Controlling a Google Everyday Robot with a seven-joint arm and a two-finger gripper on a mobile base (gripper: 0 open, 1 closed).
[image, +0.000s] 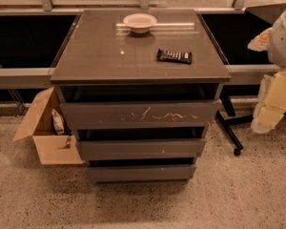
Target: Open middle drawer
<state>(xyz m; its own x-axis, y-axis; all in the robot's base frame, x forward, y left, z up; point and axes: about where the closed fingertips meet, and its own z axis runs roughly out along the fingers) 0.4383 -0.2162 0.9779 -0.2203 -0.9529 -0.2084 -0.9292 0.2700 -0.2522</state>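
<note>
Camera view. A dark grey-brown cabinet [66, 73] stands mid-frame on a speckled floor [143, 204], seen from the front and above.

On its flat top, a pale bowl [139, 22] sits near the back edge. A dark packet [174, 56] lies toward the right front, well apart from the bowl.

There are three drawer fronts, stacked. The top drawer [138, 114] is the tallest and has pale scratch marks across its face. The middle drawer [133, 148] is just below it, with a plain front and one tiny pale speck right of centre. A dark strip shows along its upper edge, between it and the top front. The bottom drawer [140, 172] is narrower and unmarked.

The gripper [271, 109] is at the far right edge, a pale yellowish blocky shape hanging beside the cabinet higher than its top. It is well apart from the middle drawer and touches nothing visible. It is open.

Left of the cabinet, an open cardboard box [47, 147] sits on the floor with a small wrapper [58, 121] inside. A black leg with a caster [229, 135] is low on the right.
</note>
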